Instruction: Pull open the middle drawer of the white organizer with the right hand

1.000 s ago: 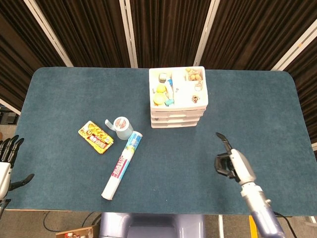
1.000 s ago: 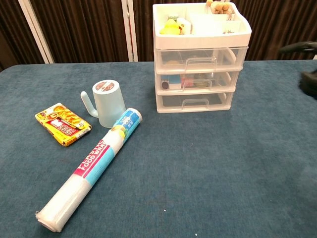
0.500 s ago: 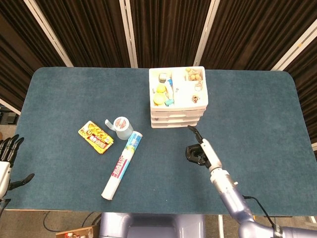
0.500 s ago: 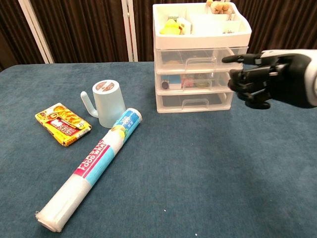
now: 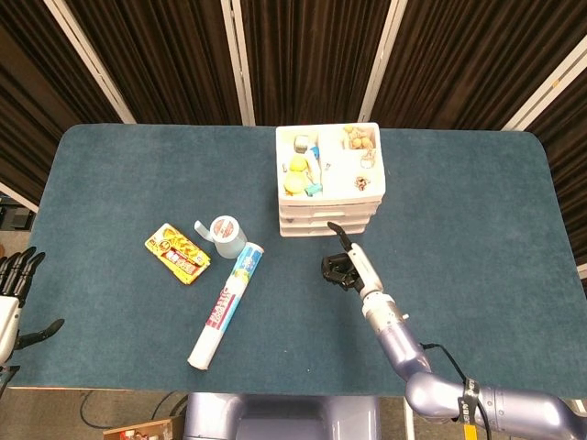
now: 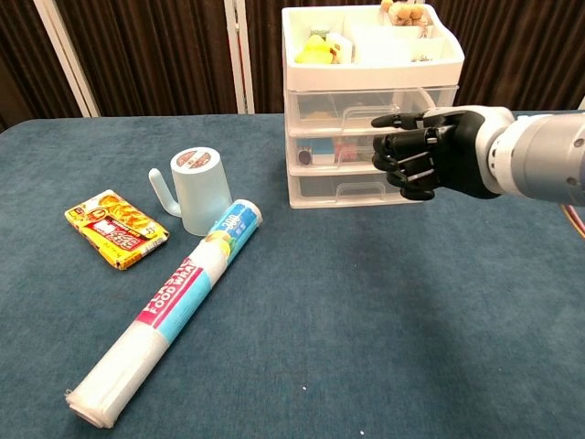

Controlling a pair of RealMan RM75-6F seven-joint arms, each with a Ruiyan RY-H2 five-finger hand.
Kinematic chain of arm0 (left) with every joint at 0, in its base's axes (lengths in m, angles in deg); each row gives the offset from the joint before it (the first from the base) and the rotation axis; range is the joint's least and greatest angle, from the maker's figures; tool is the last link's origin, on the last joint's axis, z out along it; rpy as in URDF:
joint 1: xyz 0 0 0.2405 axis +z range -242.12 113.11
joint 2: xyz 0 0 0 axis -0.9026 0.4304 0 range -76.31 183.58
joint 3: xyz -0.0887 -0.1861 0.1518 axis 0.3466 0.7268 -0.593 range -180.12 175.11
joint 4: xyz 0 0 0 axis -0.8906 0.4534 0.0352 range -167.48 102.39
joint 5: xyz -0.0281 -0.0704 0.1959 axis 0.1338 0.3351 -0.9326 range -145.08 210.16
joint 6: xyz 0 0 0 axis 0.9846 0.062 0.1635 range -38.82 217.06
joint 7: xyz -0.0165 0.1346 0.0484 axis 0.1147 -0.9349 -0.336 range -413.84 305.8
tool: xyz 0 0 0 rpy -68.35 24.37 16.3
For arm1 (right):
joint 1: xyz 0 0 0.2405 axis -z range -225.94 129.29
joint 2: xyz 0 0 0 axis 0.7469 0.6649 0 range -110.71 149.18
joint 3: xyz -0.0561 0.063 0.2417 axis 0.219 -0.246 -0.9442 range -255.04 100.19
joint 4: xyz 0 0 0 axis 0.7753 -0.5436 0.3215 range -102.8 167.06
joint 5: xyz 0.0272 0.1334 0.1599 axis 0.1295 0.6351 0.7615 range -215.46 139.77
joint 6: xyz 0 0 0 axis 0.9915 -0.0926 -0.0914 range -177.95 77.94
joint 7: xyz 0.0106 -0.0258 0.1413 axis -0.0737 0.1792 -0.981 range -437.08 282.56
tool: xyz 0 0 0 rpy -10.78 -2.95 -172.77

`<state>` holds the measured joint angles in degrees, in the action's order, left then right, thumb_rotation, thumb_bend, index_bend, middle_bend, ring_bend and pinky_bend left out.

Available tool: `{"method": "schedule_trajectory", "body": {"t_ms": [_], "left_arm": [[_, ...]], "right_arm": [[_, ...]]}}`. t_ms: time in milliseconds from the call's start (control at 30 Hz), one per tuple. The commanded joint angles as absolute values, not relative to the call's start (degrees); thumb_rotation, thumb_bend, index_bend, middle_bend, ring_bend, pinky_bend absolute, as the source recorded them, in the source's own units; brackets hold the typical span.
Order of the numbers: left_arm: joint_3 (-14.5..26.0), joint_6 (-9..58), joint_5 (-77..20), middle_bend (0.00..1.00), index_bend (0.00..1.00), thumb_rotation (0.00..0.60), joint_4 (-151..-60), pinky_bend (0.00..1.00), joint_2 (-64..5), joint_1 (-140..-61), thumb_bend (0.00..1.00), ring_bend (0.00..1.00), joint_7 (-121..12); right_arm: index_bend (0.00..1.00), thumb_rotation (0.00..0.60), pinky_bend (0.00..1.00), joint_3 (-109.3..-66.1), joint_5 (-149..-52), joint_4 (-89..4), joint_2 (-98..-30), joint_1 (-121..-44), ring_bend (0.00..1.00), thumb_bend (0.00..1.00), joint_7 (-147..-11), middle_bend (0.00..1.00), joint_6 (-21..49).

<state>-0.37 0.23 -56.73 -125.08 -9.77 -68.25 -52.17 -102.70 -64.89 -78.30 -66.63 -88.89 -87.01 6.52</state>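
Note:
The white organizer stands at the back middle of the table, an open tray of small items on top and three clear drawers below. Its middle drawer sits flush with the others and holds colourful bits. My right hand hovers just in front of the organizer at middle-drawer height, fingers curled in and thumb stretched toward the drawers, holding nothing. In the chest view it hides the drawer's right part. My left hand hangs at the table's left front edge with its fingers apart.
A light blue cup, a yellow snack packet and a long roll of food wrap lie left of the organizer on the blue table.
My right hand has moved from the table's right front to the left and forward, ending just in front of the organizer's drawers. The drawers and my left hand have not moved.

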Motion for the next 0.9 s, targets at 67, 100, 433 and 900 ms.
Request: {"method": "schedule_trajectory", "body": {"t_ms": [67, 100, 433, 900], "left_arm": [[-0.26, 0.59, -56.24, 0.0, 0.0, 0.6, -125.26, 0.04, -9.54, -68.32, 0.0, 0.0, -51.64], [-0.24, 0.63, -56.17, 0.0, 0.0, 0.6, -125.31, 0.04, -9.5, -68.33, 0.0, 0.0, -51.57], [-0.06, 1.53, -55.18, 0.0, 0.0, 0.6, -125.55, 0.04, -9.23, -68.56, 0.0, 0.0, -51.0], [0.22, 2.66, -53.98, 0.0, 0.0, 0.6, -125.78, 0.04, -8.92, -68.91, 0.0, 0.0, -50.21]], "right_arm": [[0.02, 0.6, 0.89, -103.64, -62.89, -76.56, -67.47, -89.92, 0.77, 0.67, -87.57, 0.81, 5.04], [0.02, 0.6, 0.89, -103.78, -62.64, -76.22, -67.61, -90.11, 0.77, 0.67, -87.6, 0.81, 4.8], [0.04, 0.6, 0.89, -105.87, -59.54, -71.89, -69.43, -93.22, 0.77, 0.68, -87.62, 0.81, 2.47], [0.16, 0.6, 0.89, -107.56, -56.0, -66.44, -72.01, -96.3, 0.77, 0.69, -87.77, 0.81, 0.67]]}}
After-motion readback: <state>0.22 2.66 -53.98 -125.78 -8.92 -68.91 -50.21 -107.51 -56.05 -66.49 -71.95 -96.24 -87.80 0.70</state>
